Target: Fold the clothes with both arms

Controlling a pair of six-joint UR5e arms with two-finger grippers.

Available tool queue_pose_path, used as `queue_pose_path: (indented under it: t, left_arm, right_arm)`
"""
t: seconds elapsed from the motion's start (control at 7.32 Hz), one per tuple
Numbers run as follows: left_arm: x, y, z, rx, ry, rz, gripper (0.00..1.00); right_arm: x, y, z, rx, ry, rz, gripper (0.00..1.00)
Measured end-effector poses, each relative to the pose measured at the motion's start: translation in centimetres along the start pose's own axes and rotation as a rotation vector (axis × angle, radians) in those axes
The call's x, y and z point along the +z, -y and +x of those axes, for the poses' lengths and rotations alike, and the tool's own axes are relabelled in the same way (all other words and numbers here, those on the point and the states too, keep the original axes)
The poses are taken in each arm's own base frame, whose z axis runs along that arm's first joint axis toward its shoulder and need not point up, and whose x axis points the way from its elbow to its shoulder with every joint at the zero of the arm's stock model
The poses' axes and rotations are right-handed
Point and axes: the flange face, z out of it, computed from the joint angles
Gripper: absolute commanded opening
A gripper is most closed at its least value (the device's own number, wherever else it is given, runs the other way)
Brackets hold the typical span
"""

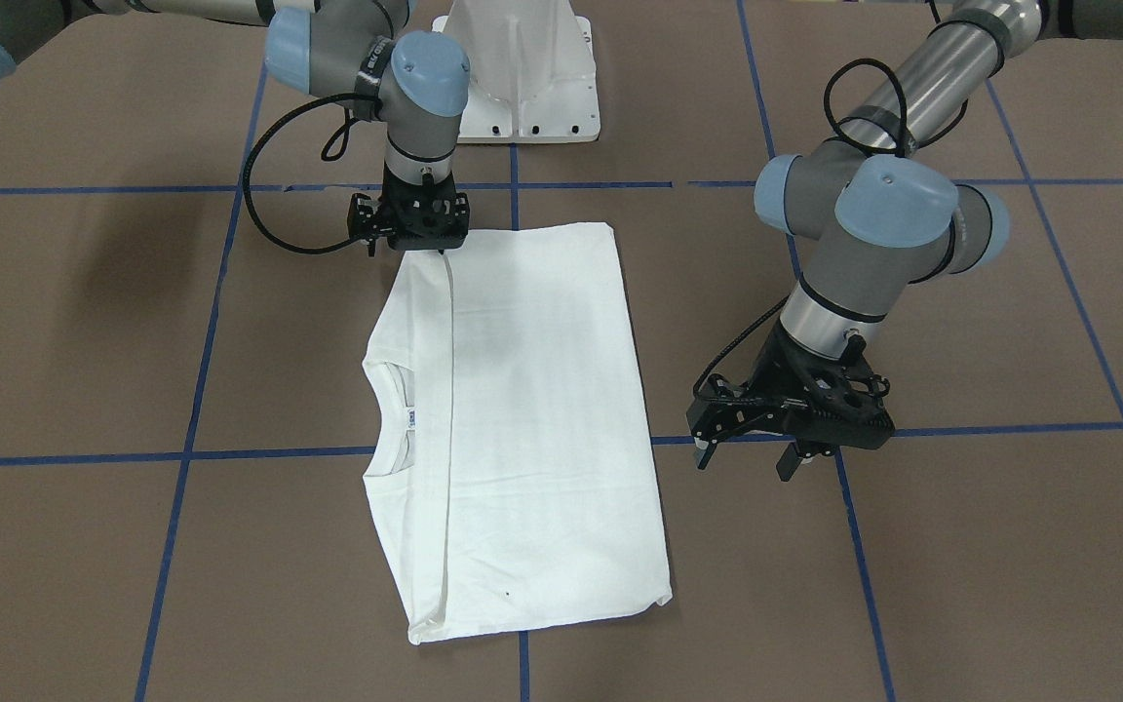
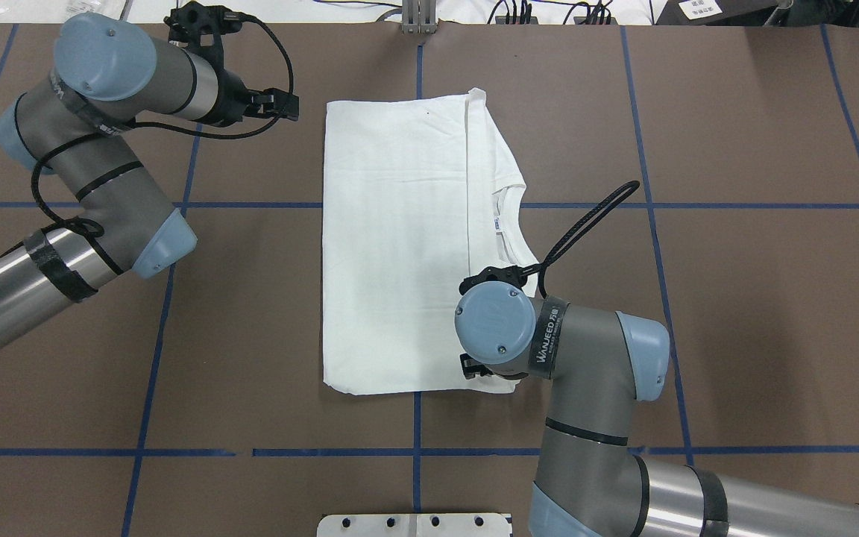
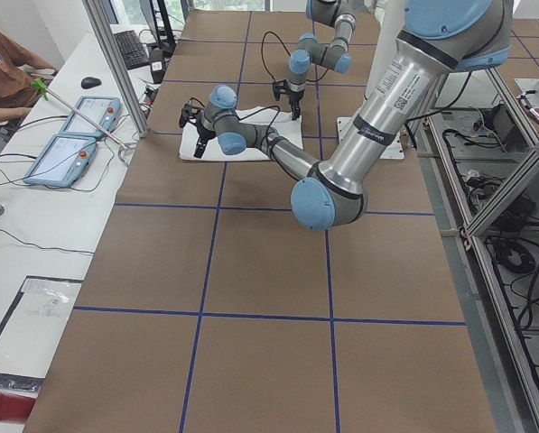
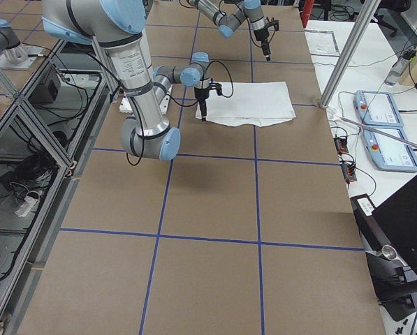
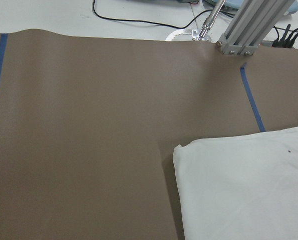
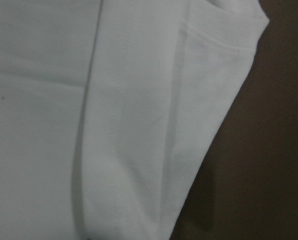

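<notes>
The white shirt (image 1: 532, 409) lies flat on the brown table, folded into a long rectangle, with its ribbed collar and small neck label (image 1: 408, 417) showing on one long side. It also shows in the overhead view (image 2: 400, 246). My right gripper (image 1: 422, 246) points straight down on the shirt's corner nearest the robot base; it is open. Its wrist view shows close white cloth (image 6: 114, 125), with bare brown table on the right. My left gripper (image 1: 747, 456) is open and empty, held above the bare table beside the shirt's other long side. Its wrist view shows a shirt corner (image 5: 243, 190).
The white pedestal base (image 1: 520, 68) stands at the table's robot side. Blue tape lines (image 1: 269, 453) grid the brown table. Beyond the far edge are an aluminium post (image 5: 253, 25), cables and two tablets (image 3: 70, 135), with a person's arm (image 3: 3, 63) near them.
</notes>
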Motion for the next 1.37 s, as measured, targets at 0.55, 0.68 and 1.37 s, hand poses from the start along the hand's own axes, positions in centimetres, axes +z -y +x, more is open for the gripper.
queue_pose_path:
  t: [0.55, 0.68, 1.37]
  left_arm:
    - [-0.1, -0.1, 0.2, -0.006, -0.003, 0.001, 1.0]
    - [-0.1, -0.1, 0.2, -0.006, -0.002, 0.001, 1.0]
    - [0.3, -0.3, -0.4, 0.005, 0.007, -0.004, 1.0]
  right_arm:
    - [0.1, -0.9, 5.5, 0.003, -0.017, 0.01, 1.0]
    - [0.1, -1.1, 6.1, 0.003, -0.02, 0.011, 1.0]
    - [-3.2, 0.1, 4.2, -0.007, 0.043, 0.058, 1.0]
